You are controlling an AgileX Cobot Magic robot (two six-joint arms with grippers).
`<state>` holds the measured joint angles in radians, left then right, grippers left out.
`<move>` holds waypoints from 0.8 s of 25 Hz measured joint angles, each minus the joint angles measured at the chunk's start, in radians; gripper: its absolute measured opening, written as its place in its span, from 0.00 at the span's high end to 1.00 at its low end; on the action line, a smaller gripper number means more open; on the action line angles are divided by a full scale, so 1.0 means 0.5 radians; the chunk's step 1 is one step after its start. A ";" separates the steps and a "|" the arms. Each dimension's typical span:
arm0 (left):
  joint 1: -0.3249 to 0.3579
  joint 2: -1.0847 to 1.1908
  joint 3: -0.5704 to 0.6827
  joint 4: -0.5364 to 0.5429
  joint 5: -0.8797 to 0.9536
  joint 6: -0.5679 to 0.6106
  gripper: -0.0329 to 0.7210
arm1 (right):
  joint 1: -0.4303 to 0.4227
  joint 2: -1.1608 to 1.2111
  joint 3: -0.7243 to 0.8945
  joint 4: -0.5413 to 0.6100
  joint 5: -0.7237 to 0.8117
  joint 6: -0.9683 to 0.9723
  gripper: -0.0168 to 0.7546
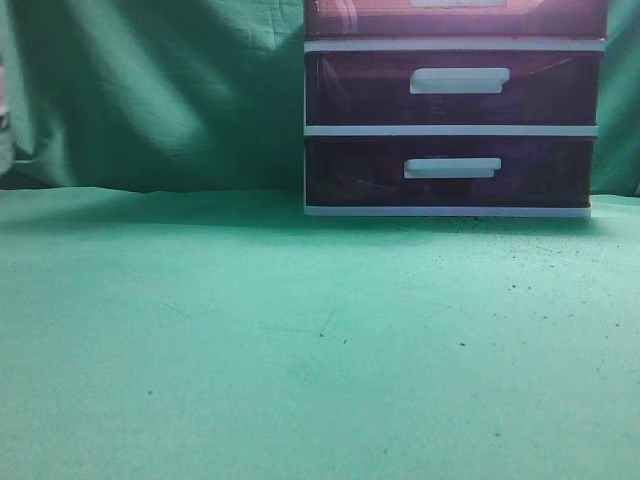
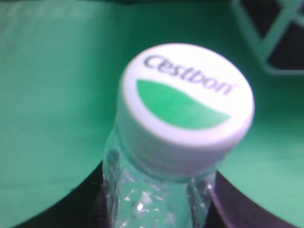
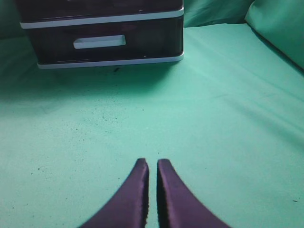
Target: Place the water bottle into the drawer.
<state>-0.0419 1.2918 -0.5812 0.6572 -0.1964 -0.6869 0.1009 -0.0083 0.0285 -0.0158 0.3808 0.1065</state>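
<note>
One water bottle (image 2: pixel 166 156) fills the left wrist view, seen from just above its white cap (image 2: pixel 186 105), which has a green swoosh and "Cestbon" printed on it. Clear crinkly plastic body below the cap, dark shapes either side of it at the bottom edge, but honestly I can't tell if those are the left fingers or whether they're clamped on it. Green cloth lies under and around the bottle.

Drawer unit (image 1: pixel 452 130) sits on the green desk (image 1: pixel 300 340), toward the back right in the exterior view, against a green cloth backdrop (image 1: pixel 150 90). Top drawer (image 1: pixel 455 15) is only partly in frame at the upper edge and looks pushed in, flush with the two lower drawers (image 1: pixel 450 125), each with a white bar handle.

Right gripper (image 3: pixel 152 164) hangs low over bare desk, well in front of the drawer unit, its two dark fingers (image 3: pixel 137 190) nearly together with just a thin slit between, holding nothing.
</note>
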 joint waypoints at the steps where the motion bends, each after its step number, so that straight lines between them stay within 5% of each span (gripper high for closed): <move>1: -0.066 -0.053 -0.029 0.113 0.054 -0.119 0.60 | 0.000 0.000 0.000 0.000 0.000 0.000 0.92; 5: -0.398 -0.264 -0.211 0.430 0.399 -0.432 0.60 | 0.000 0.000 0.000 0.000 0.000 0.000 0.92; 12: -1.054 -0.450 -0.503 0.329 0.890 -0.501 0.60 | 0.000 0.000 0.000 0.000 -0.018 0.007 0.92; 20: -1.706 -0.462 -0.676 0.025 1.523 -0.104 0.60 | 0.000 0.000 0.000 0.204 -0.787 0.146 0.92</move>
<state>-0.8948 1.0606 -0.9195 0.6698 0.5653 -0.7389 0.1009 -0.0083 0.0285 0.0860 -0.0125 0.1797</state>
